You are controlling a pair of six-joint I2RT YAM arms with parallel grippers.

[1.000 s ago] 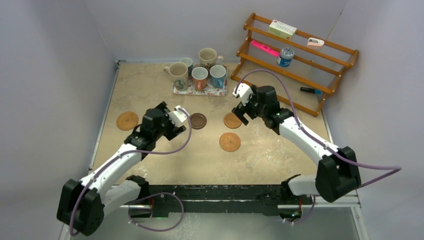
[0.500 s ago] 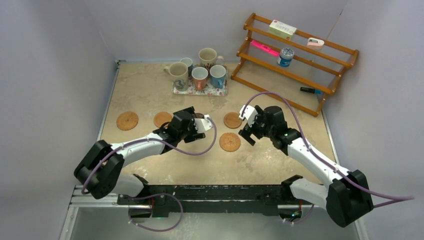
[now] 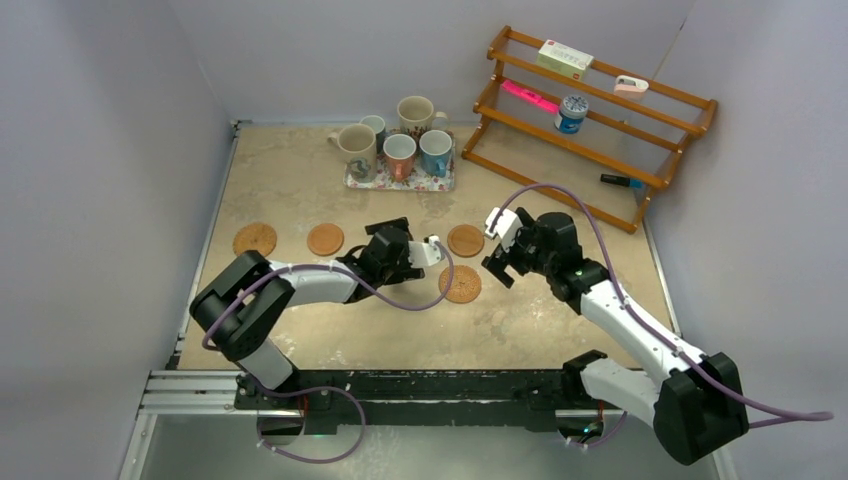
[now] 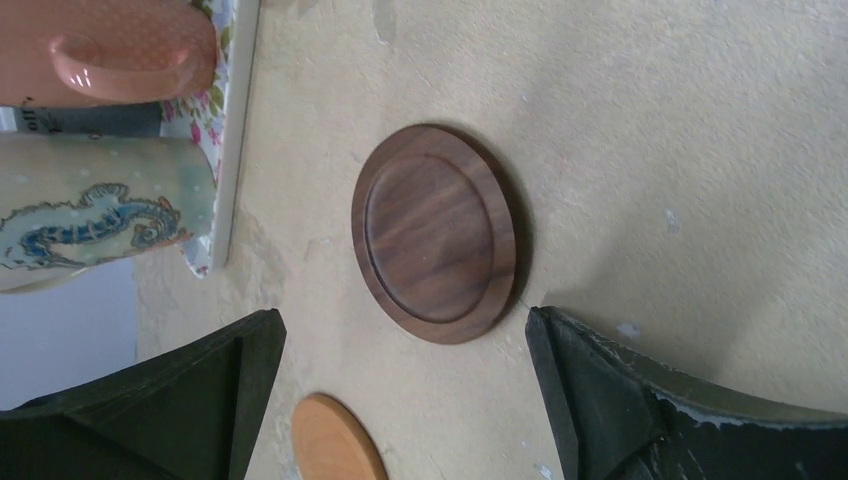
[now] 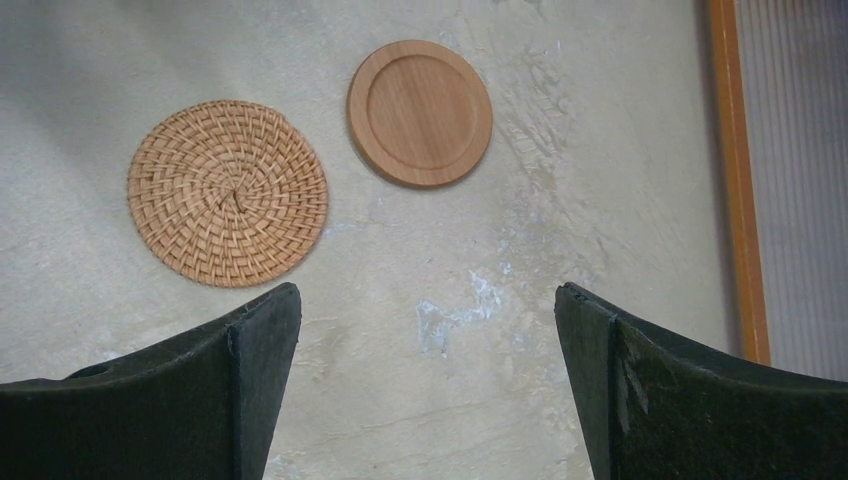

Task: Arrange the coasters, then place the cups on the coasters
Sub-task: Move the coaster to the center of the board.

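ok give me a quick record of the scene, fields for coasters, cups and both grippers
coasters: five, flat on the table, all bare
left gripper: open, empty, dark coaster just ahead of its jaws
right gripper: open, empty, woven coaster and plain wooden coaster ahead of it
cups: five, upright, grouped at the floral tray
done so far: no cup on a coaster

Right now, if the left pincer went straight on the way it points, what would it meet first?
Most likely the dark wood coaster, lying flat on the table dead ahead of the open left pincer, nothing showing in between. The gap to it is unclear.
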